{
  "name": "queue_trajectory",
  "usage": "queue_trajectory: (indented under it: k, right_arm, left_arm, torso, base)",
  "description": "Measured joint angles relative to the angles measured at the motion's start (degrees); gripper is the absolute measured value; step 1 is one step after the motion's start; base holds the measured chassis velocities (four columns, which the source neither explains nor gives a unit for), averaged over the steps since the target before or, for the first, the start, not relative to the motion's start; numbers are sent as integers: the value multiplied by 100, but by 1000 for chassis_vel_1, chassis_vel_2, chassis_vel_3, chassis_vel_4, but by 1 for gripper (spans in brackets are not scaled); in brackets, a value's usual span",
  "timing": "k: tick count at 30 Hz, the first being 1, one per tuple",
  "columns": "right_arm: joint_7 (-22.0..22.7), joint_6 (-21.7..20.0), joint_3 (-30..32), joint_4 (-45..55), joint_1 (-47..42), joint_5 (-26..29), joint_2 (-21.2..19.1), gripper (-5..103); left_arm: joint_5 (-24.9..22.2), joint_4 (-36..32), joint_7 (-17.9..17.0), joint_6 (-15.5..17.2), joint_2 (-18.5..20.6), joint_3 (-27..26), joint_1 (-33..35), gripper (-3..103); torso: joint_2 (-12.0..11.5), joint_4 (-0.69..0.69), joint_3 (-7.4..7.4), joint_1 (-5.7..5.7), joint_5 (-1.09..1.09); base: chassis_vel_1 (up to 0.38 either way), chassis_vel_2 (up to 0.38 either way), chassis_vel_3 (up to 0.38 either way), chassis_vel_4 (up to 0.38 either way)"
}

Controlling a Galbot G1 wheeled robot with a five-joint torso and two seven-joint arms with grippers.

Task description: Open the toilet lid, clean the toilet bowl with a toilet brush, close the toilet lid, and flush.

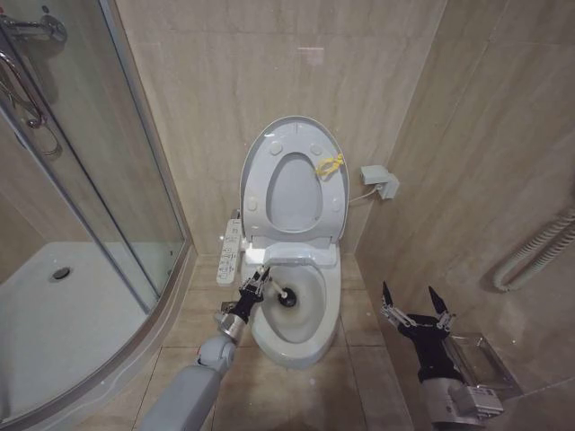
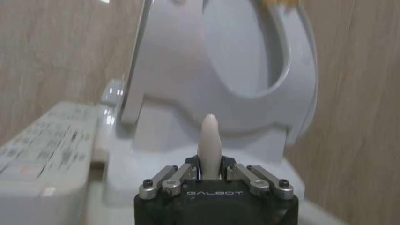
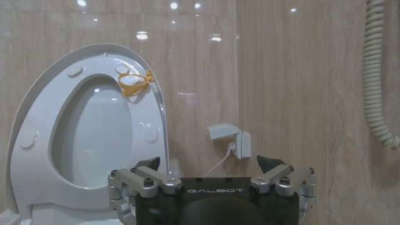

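Observation:
The toilet lid (image 1: 292,193) stands upright against the wall with the ring seat (image 1: 259,175) raised in front of it; a yellow tie (image 1: 330,165) hangs at its edge. Below it the white toilet bowl (image 1: 316,319) is uncovered. My left gripper (image 1: 258,285) is at the bowl's left rim, shut on the toilet brush's thin white handle (image 2: 208,136). The dark bristle head (image 1: 288,297) is down inside the bowl. My right gripper (image 1: 415,303) hangs open and empty to the right of the toilet. The lid (image 3: 100,136) and tie (image 3: 134,82) also face the right gripper (image 3: 209,165).
A glass shower enclosure (image 1: 99,206) with a white tray (image 1: 63,314) fills the left. A control panel (image 1: 230,251) sticks out at the toilet's left side. A wall socket (image 1: 381,181) and a coiled hose (image 1: 535,256) sit on the right wall. Tiled walls close in behind.

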Motion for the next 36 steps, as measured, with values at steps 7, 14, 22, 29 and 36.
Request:
queue_trajectory:
  k: [7,14,22,29,36]
  right_arm:
    - [0,0,0,0,0,0,0,100]
    - [0,0,0,0,0,0,0,100]
    - [0,0,0,0,0,0,0,100]
    - [0,0,0,0,0,0,0,100]
    - [0,0,0,0,0,0,0,100]
  left_arm:
    - [-171,-258,-123,111,57,21,55,21]
    - [-247,-59,-12,91,-2,-68,136,21]
    - [-611,-329,262,75,126,-100,304,21]
    - [-2013,-2877,156,448,1096,-64,942,21]
    - [-2029,-3491,278,394,1838,-420,1355,21]
  torso:
    - [1,-1,-1,0,0]
    - [0,4,0,0,0]
    - [0,2,0,0,-1]
    - [1,1,-1,-1,-1]
    - [1,2,-1,-1,-2]
  base:
    - [0,0,0,0]
    - [0,0,0,0]
    - [0,0,0,0]
    - [0,0,0,0]
    - [0,0,0,0]
